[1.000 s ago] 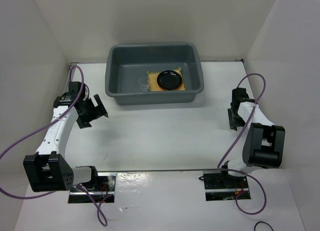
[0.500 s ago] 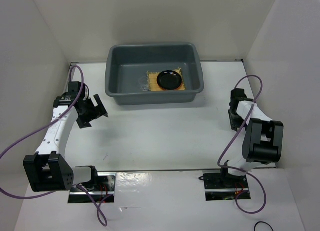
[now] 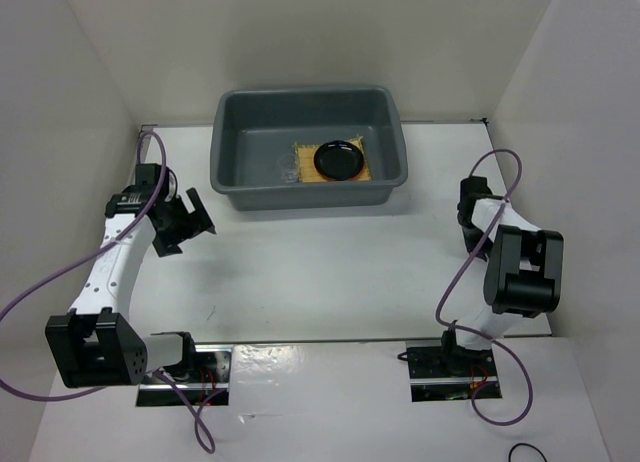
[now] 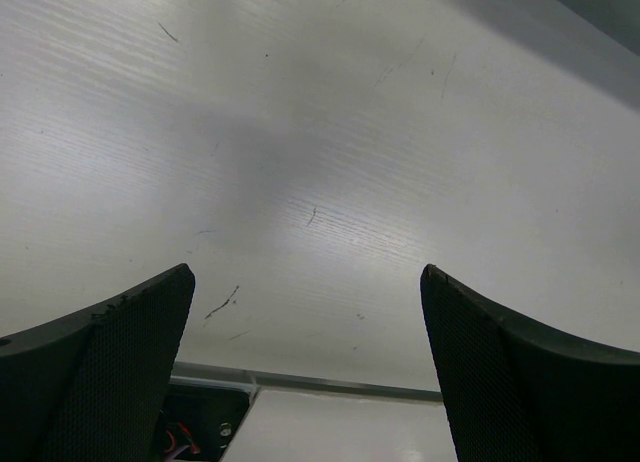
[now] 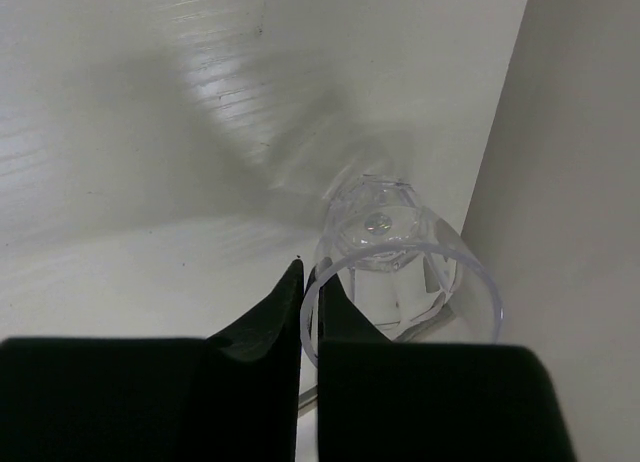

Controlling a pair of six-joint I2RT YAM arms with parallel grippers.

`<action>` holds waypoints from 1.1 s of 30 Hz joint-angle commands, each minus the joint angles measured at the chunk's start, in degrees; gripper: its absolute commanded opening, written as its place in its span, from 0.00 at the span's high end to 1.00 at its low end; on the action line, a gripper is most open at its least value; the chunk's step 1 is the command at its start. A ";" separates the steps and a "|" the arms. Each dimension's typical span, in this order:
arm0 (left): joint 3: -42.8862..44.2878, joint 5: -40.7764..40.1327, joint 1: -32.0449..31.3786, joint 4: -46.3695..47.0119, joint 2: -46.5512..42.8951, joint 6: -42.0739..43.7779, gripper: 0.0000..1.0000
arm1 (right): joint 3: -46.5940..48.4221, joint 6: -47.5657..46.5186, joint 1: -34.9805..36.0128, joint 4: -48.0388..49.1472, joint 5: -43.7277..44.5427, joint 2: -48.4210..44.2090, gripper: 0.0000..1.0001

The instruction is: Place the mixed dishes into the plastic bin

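The blue-grey plastic bin (image 3: 230, 157) stands at the back middle of the table. Inside it lie a tan woven mat (image 3: 304, 168), a glossy black plate (image 3: 339, 159) on the mat, and a tiny clear cup (image 3: 287, 168) left of the mat. A second clear cup (image 5: 402, 257) stands by the right wall. My right gripper (image 5: 308, 278) is shut on its rim, one finger inside and one outside. In the top view this gripper (image 3: 467, 234) is low at the table's right edge and the cup does not show there. My left gripper (image 4: 305, 274) hangs open over bare table, at the left (image 3: 190, 232).
The white right wall (image 5: 590, 182) rises right beside the held cup. White walls close off the table's left, back and right. The arm bases and purple cables (image 3: 470, 272) are at the near edge.
My right gripper has closed on the clear cup's rim, and the right arm has shifted slightly toward the back. The left arm has not moved.
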 commanded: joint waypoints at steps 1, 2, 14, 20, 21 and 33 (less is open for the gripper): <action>-0.14 -1.16 0.41 0.75 -1.66 0.28 0.00 | 3.42 0.51 -0.42 1.27 -1.27 -0.22 1.00; -0.66 -1.16 0.41 0.75 -1.66 0.28 0.00 | 4.48 0.51 -0.42 0.48 -2.42 -1.27 1.00; -0.67 -1.16 0.41 1.80 -0.34 0.28 0.00 | 70.17 -13.12 12.83 -17.70 -37.93 7.18 1.00; -0.67 -1.69 0.41 1.80 -1.57 0.28 0.00 | 107.40 -13.12 20.77 -20.92 -44.51 27.75 1.00; -0.67 -1.69 0.41 1.80 -2.09 0.28 0.00 | 101.84 -13.73 22.42 -18.97 -47.49 26.51 1.00; -0.67 -1.69 0.41 1.80 -0.16 -0.24 0.00 | 119.38 -3.80 40.09 -0.97 -61.23 49.78 1.00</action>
